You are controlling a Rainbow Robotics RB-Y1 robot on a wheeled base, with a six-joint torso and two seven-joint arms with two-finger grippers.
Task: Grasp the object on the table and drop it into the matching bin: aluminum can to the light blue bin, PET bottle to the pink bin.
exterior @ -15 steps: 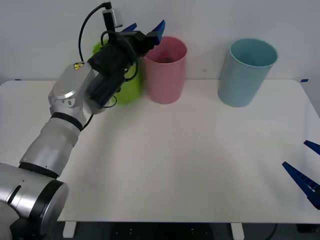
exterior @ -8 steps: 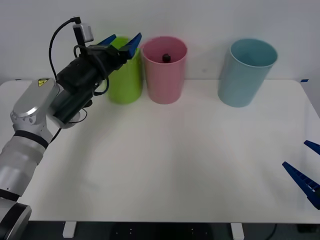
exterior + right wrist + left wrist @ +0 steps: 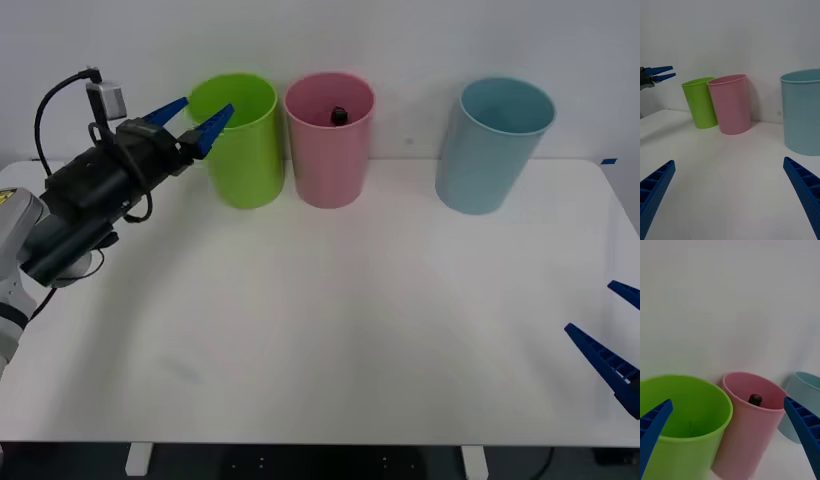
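Task appears complete: PET bottle [image 3: 338, 116] sits inside pink bin [image 3: 328, 150], cap visible; left gripper [image 3: 192, 118] hangs spread and empty near green bin [image 3: 240, 150]; right gripper [image 3: 612, 345] spread, parked near-right over table [image 3: 350, 320].

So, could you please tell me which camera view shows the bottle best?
The left wrist view: it looks down into the pink bin, where the bottle's black cap stands out. The front view shows the cap smaller, and in the right wrist view the bin's wall hides it.

The PET bottle [image 3: 339, 116] stands in the middle bin [image 3: 329, 140], between two others
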